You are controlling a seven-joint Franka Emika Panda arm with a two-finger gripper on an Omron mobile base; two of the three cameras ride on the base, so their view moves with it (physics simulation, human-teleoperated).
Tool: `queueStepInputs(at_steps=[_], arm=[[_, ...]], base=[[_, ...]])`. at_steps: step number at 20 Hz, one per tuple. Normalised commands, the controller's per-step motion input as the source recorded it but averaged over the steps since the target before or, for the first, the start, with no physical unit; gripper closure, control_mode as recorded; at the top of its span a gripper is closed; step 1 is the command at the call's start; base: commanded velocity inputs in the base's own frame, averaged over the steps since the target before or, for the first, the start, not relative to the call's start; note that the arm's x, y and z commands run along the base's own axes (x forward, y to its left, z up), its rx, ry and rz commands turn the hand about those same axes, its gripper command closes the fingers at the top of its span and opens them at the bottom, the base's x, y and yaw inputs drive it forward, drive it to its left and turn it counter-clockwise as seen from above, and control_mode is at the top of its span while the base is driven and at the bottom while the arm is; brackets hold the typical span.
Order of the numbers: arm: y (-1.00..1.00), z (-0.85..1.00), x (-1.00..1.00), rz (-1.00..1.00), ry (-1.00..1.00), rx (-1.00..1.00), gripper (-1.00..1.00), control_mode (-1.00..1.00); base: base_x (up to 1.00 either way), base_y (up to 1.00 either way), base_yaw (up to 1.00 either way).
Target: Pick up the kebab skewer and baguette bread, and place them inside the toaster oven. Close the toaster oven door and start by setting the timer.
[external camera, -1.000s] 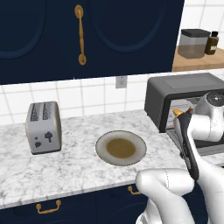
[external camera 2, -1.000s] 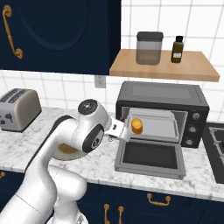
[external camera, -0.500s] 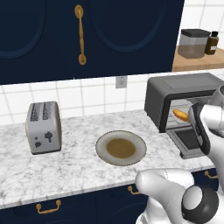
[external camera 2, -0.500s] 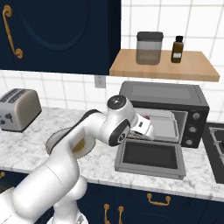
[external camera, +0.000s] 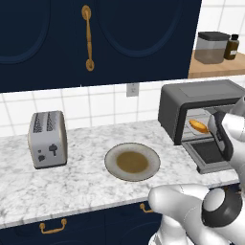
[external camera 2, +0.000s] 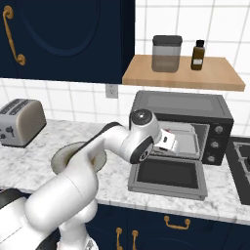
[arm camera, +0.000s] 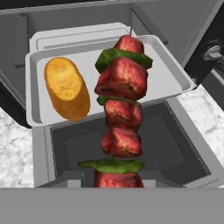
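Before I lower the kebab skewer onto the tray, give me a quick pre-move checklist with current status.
1. Toaster oven door open and lying flat: ok.
2. Baguette bread already on the metal tray, at one side: ok.
3. Free tray space beside the bread for the kebab skewer: ok, bare metal shows there.
4. Skewer in the tool's grip: ok in the hand view, where it rises from the bottom edge; finger contact itself is hidden, so cannot tell how firm.
5. Skewer tip over the tray: ok, its far end overlaps the tray in the hand view.
6. Height of the skewer above the tray: cannot tell.
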Motion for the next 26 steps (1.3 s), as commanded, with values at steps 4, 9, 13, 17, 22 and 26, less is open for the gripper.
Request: queueStepInputs(at_steps=[4,9,13,17,22,26], arm=[[-0.28,-0.04,0.41,0.15,0.00,0.00,1.00,-1.00],[-0.44,-0.03,0.44,0.13,0.04,0.00,1.00,-1.00],[-0.11,-0.25,0.16,0.08,0.06,-0.01,1.00,-1.00],[-0.04,-0.31,0.09,0.07,0.07,-0.02,1.00,-1.00],[-0.11,-0.07,0.31,0.09,0.05,-0.01,1.00,-1.00],[-0.09,-0.01,0.39,0.09,0.01,0.00,1.00,-1.00]], base=[[0.00,0.00,0.00],[0.00,0.00,0.00],[0.00,0.00,0.00],[0.00,0.00,0.00],[0.00,0.00,0.00],[0.00,0.00,0.00]])
